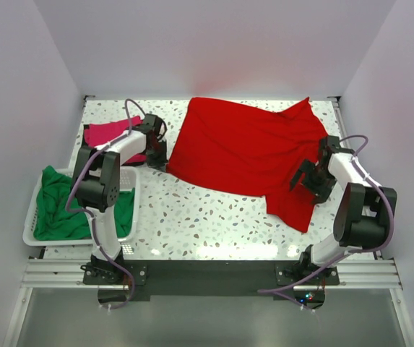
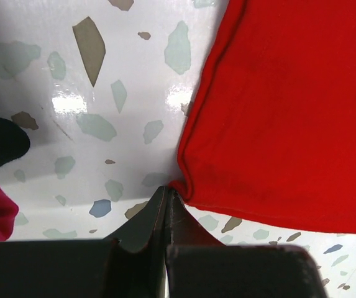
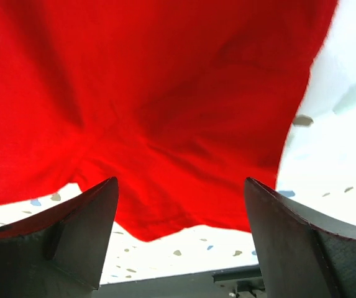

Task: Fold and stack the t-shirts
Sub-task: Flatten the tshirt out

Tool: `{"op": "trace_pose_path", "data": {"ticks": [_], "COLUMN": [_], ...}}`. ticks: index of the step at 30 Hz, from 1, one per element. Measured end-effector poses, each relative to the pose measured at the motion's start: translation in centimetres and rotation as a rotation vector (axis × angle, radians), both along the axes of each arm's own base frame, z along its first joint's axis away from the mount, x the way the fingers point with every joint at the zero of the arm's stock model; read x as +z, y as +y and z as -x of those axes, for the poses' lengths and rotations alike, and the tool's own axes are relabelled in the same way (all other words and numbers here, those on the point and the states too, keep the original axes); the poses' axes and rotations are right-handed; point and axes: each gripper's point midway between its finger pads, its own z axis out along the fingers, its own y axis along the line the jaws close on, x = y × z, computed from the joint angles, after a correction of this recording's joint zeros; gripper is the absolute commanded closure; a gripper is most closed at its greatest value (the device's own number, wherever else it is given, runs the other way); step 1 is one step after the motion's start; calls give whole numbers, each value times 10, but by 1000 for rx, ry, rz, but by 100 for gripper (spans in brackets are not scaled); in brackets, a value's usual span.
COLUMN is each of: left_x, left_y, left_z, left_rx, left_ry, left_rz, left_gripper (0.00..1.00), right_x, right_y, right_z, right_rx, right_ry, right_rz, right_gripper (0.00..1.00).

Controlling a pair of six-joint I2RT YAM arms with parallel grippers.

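Observation:
The large red t-shirt lies spread and rumpled across the middle and right of the table. My left gripper is shut at the shirt's near left corner. In the left wrist view its tips pinch the very corner of the red cloth, which bunches there. My right gripper is open above the shirt's right lower flap. In the right wrist view the red hem lies between its spread fingers. The magenta-pink t-shirt lies folded behind the left arm. The green t-shirt sits in the basket.
A white plastic basket stands at the table's left front edge and holds the green shirt. The speckled tabletop shows bare in front of the red shirt. White walls close in the left, right and back sides.

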Motion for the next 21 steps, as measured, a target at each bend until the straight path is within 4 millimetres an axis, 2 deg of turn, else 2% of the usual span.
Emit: {"op": "trace_pose_path", "data": {"ticks": [12,15,21], "left_x": [0,0,1], "left_y": [3,4,2], "left_z": [-14,-22,-41], "left_rx": [-7,-9,-18], "left_ry": [-12,-20,-46], "left_rz": [46,57,64], "left_gripper": [100,100,100], "right_x": [-31,-34,-33], "right_y": [-3,-4,-8], "right_z": [-29,-36,-67], "right_rx": [-22,-24,-21], "right_ry": [25,34,16], "right_rz": [-12,-14,-11], "right_gripper": [16,17,17]}}
